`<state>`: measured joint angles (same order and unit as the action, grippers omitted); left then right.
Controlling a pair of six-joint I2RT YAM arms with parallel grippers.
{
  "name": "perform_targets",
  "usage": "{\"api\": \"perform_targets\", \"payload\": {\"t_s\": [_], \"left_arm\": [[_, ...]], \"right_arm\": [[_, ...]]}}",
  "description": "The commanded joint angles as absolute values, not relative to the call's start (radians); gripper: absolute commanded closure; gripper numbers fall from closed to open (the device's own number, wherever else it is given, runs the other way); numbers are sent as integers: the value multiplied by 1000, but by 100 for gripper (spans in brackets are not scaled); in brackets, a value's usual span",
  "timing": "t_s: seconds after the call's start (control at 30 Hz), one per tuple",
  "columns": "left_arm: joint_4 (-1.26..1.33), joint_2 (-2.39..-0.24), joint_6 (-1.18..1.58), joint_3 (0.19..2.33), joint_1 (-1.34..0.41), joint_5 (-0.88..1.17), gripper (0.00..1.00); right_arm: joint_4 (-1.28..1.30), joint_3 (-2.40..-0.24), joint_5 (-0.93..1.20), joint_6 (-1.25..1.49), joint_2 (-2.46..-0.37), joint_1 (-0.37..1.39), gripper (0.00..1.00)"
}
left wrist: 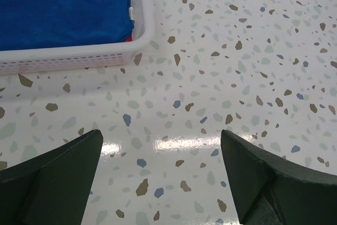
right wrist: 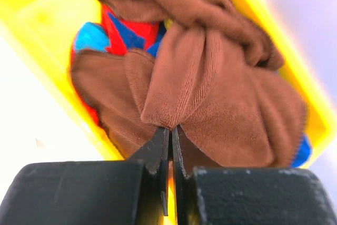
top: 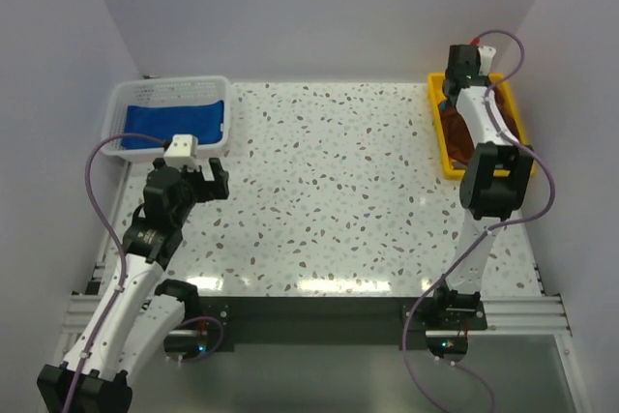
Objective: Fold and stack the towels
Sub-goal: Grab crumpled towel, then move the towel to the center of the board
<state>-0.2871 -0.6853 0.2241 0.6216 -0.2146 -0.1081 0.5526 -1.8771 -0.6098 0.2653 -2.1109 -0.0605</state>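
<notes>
We pinch a brown towel [right wrist: 210, 98] in the tray [right wrist: 37, 19] with our right hand [right wrist: 169, 143].
Its jaws are closed on a fold of that towel, which lies crumpled over a red towel [right wrist: 124, 32] with blue patches. Our left hand [left wrist: 160, 140] hangs wide open over the desk [left wrist: 237, 77], holding nothing, near the basket [left wrist: 79, 59] with a blue towel [left wrist: 63, 9].

red-blue towel [right wrist: 124, 32] mostly under brown towels [right wrist: 221, 93]
</notes>
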Motion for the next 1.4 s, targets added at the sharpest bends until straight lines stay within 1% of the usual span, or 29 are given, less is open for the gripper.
{"api": "perform_targets", "payload": {"t_s": [0.0,0.07,0.1,0.17,0.2,0.27,0.3,0.37,0.4,0.47,0.5,0.53,0.67,0.7,0.77,0.8,0.83,0.87,0.9,0.97,1.0,1.03,1.07,1.1,1.17,1.2,1.27,1.3,1.37], "left_arm": [[-215,-680,215,620,-206,-83,0],[-210,-677,216,618,-206,-78,0],[-210,-676,216,618,-206,-78,0],[-209,-675,219,618,-206,-74,0],[-210,-670,219,618,-206,-72,0],[-210,-663,224,618,-206,-69,0],[-210,-661,224,618,-206,-66,0],[-210,-657,227,618,-206,-63,0],[-210,-654,227,618,-206,-58,0],[-210,-649,230,618,-206,-55,0],[-210,-647,230,618,-206,-52,0],[-213,-643,232,618,-206,-52,0],[-222,-637,236,620,-206,-51,0],[-221,-635,236,617,-206,-48,0],[-218,-638,238,617,-206,-41,0],[-218,-641,238,617,-206,-38,0],[-216,-646,238,617,-206,-37,0],[-218,-650,241,617,-206,-28,0],[-218,-653,242,617,-206,-22,0],[-216,-666,255,617,-206,17,0],[-210,-672,261,618,-206,32,0],[-212,-687,276,620,-207,50,0],[-212,-701,287,626,-207,86,0],[-213,-713,296,640,-209,106,0],[-209,-771,319,658,-218,156,0],[-209,-794,328,679,-225,164,0],[-196,-882,356,702,-265,181,0],[-186,-915,365,734,-285,192,0],[-176,-1033,383,777,-365,175,0]], "right_arm": [[529,-1916,-621,151,-1959,-8,100],[582,-1951,-611,100,-1901,79,100],[591,-1951,-611,100,-1879,80,100],[607,-1951,-592,69,-1842,152,100],[645,-1951,-594,68,-1809,211,100],[687,-1938,-575,74,-1775,276,100],[731,-1925,-571,87,-1758,346,100],[762,-1861,-536,142,-1701,423,100],[779,-1832,-493,191,-1683,507,100],[775,-1722,-437,230,-1629,598,100],[776,-1688,-414,245,-1618,647,100],[781,-1628,-391,288,-1611,738,100],[787,-1497,-261,383,-1603,937,100],[772,-1476,-235,396,-1612,1018,100],[762,-1444,-159,414,-1641,1098,96],[762,-1445,-123,416,-1681,1170,92],[768,-1468,-97,411,-1696,1201,89],[778,-1483,-57,405,-1710,1224,85],[804,-1494,-54,400,-1716,1245,75],[821,-1488,-87,394,-1688,1244,64],[834,-1470,-201,381,-1668,1232,50],[845,-1462,-259,370,-1626,1214,45],[853,-1451,-288,359,-1608,1186,42],[856,-1441,-320,344,-1591,1104,40],[833,-1381,-336,336,-1527,996,40],[795,-1359,-344,330,-1505,889,41],[746,-1304,-370,299,-1477,792,42],[709,-1286,-373,284,-1479,693,42],[681,-1282,-362,278,-1515,602,44]]}}
